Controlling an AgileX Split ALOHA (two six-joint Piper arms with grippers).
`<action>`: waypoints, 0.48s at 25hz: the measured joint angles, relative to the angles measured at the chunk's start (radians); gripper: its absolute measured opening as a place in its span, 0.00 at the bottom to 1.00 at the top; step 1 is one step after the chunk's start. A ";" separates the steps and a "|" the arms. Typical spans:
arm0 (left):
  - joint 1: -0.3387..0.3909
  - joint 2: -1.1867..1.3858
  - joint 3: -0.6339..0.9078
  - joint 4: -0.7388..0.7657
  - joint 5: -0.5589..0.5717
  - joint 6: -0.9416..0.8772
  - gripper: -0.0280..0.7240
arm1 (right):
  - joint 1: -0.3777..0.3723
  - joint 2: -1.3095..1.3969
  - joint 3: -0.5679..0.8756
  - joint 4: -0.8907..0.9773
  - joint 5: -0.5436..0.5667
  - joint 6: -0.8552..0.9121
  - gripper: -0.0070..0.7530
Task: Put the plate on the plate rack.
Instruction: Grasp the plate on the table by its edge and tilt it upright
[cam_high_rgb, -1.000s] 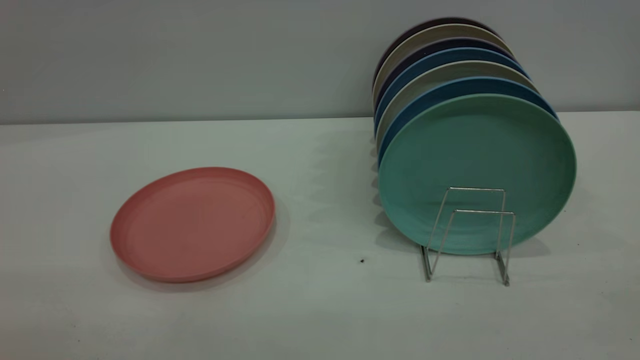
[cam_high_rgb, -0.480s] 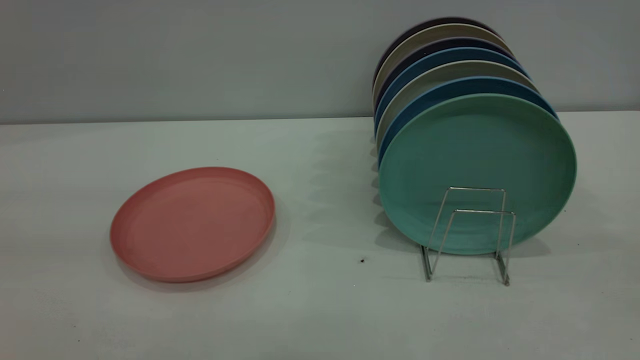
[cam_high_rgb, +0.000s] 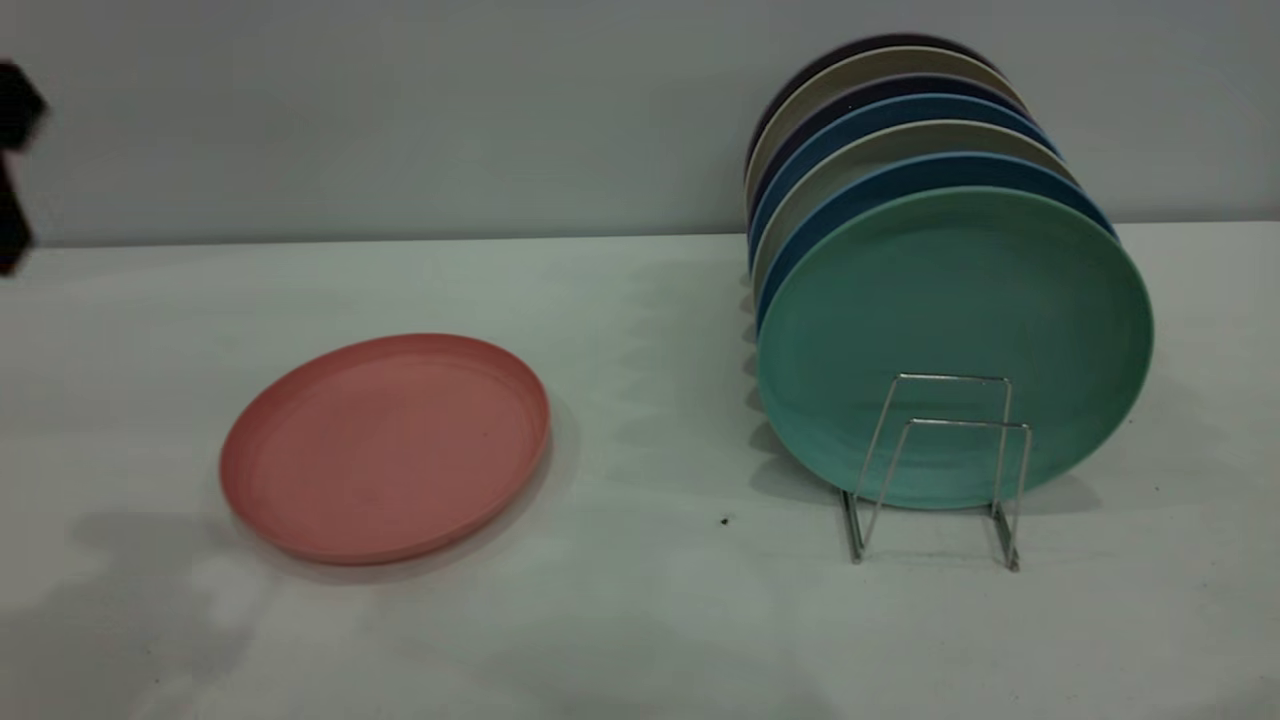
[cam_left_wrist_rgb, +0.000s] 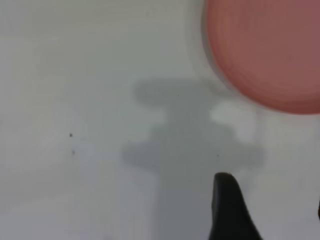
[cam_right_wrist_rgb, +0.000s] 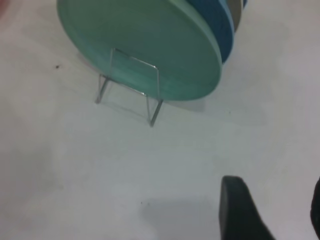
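The salmon-pink plate (cam_high_rgb: 385, 447) lies flat on the white table at the left; the left wrist view shows part of it (cam_left_wrist_rgb: 270, 50). The silver wire plate rack (cam_high_rgb: 940, 460) stands at the right and holds several upright plates, a teal-green one (cam_high_rgb: 950, 330) at the front. My left gripper (cam_left_wrist_rgb: 272, 200) is open and empty, above bare table a short way from the pink plate. A dark part of the left arm (cam_high_rgb: 14, 160) shows at the far left edge. My right gripper (cam_right_wrist_rgb: 275, 192) is open and empty, above the table in front of the rack (cam_right_wrist_rgb: 132, 85).
Behind the teal plate (cam_right_wrist_rgb: 145, 40) stand blue, beige and dark plates (cam_high_rgb: 880, 130). Two rack loops stand bare in front of the teal plate. A grey wall runs behind the table. A small dark speck (cam_high_rgb: 724, 520) lies between plate and rack.
A dark part of the left arm has come into view at the far left edge. An arm shadow now falls on the table in front of the pink plate. Plate and rack have not moved.
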 joint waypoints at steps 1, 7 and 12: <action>0.010 0.032 -0.008 -0.008 -0.005 0.015 0.65 | 0.000 0.007 0.000 0.000 -0.002 0.000 0.49; 0.126 0.181 -0.047 -0.210 -0.046 0.194 0.65 | 0.000 0.016 -0.001 0.000 -0.004 0.000 0.49; 0.251 0.294 -0.095 -0.496 -0.056 0.479 0.65 | 0.000 0.016 -0.001 0.000 -0.004 0.000 0.49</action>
